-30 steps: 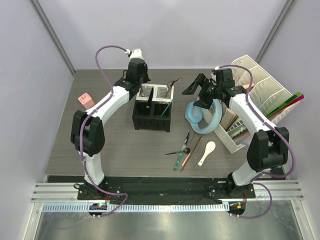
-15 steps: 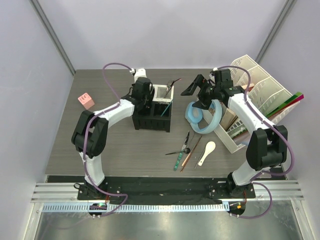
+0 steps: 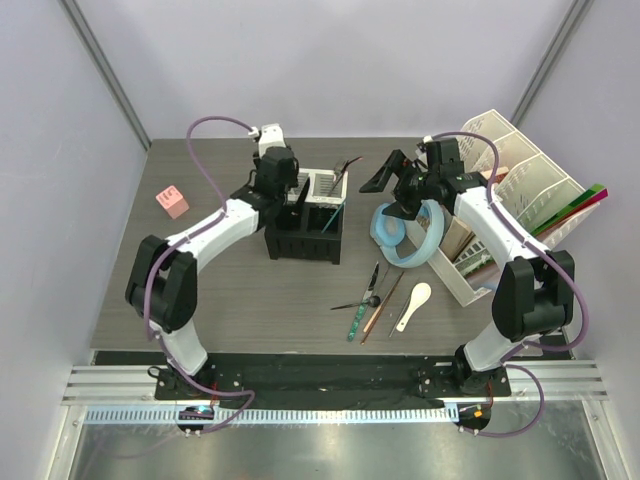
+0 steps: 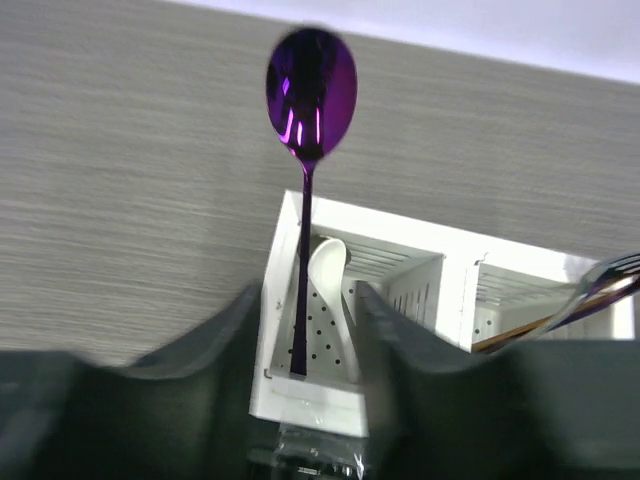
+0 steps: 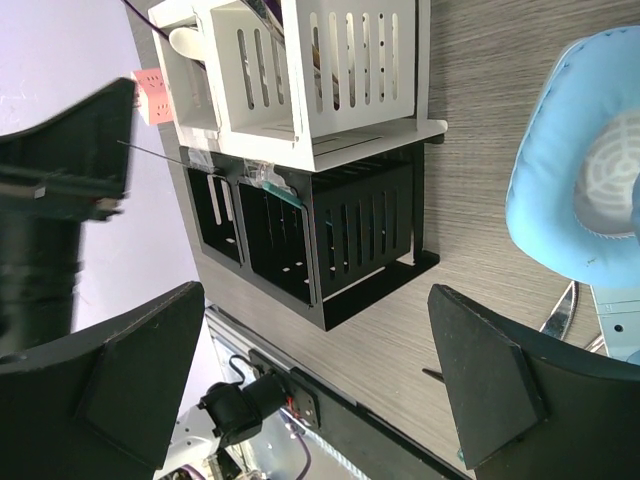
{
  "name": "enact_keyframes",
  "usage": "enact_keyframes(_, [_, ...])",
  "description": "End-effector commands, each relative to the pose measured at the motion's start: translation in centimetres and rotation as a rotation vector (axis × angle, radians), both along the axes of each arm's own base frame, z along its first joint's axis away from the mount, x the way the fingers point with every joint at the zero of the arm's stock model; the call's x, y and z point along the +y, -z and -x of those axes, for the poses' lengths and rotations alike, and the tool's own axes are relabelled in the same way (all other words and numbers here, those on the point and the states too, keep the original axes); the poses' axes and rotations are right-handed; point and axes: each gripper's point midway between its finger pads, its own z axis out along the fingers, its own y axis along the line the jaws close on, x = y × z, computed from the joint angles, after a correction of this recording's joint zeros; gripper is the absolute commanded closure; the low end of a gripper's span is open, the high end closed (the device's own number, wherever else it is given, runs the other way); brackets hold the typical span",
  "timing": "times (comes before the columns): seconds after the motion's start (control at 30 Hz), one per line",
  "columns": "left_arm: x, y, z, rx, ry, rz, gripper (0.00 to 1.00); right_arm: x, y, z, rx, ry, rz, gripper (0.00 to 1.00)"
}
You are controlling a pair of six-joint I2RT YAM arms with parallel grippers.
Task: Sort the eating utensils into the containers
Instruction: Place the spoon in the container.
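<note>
Purple metal catches the light as the purple spoon [image 4: 311, 90] stands handle-down in a compartment [image 4: 400, 232] of the white caddy [image 3: 300, 245]. It shares the compartment with a white ceramic soup spoon [image 4: 328, 265]. The left end effector [image 4: 305, 295] is released: its fingers stand clear on either side of the thin handle, which runs straight out between them, bowl farthest away. A silver fork [image 4: 600, 275] sits in the compartment off to its right.

To finish this placement well, the left end effector should probably back out along the line of the handle. It should keep its fingers wide so that neither one nudges the spoon or tips the caddy.

The right end effector [image 5: 315, 300] hangs spread wide and empty. The caddy is ahead of it and the light blue ring [image 5: 570, 150] is off to one side. The loose cutlery [image 3: 380, 300] lies nearer its base on the worktop [image 3: 220, 290].
</note>
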Motion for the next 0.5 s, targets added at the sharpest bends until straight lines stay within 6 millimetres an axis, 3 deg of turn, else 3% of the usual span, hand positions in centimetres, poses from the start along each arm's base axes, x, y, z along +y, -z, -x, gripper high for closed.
enact_keyframes(0.0, [2.1, -10.1, -0.2, -0.195, -0.063, 0.067, 0.53, 0.4, -1.8, -0.4, -0.072, -0.021, -0.005, 0.00])
enact_keyframes(0.1, [3.0, -12.0, 0.0, -0.193, -0.064, 0.067, 0.54, 0.1, -1.8, -0.3, -0.071, 0.003, 0.004, 0.00])
enact_keyframes(0.2, [3.3, -12.7, 1.2, -0.131, -0.015, 0.028, 0.60, -0.1, -0.8, 0.0, -0.049, 0.017, 0.021, 0.00])
enact_keyframes(0.3, [2.4, -10.6, 4.6, -0.001, 0.125, 0.008, 0.65, -0.3, 0.5, 0.3, -0.027, 0.028, 0.040, 0.00])
enact_keyframes(0.33, [2.2, -11.1, 6.0, -0.002, 0.159, 0.027, 0.63, -0.6, 1.1, 0.4, -0.011, 0.042, 0.051, 0.00])
enact_keyframes(0.4, [2.2, -7.6, 9.0, 0.117, 0.189, 0.027, 0.53, -0.7, 1.3, 0.4, -0.001, 0.059, 0.051, 0.00])
enact_keyframes(0.47, [2.3, -6.3, 11.2, 0.202, 0.195, 0.028, 0.50, -0.5, 1.1, 0.2, -0.007, 0.060, 0.047, 0.00])
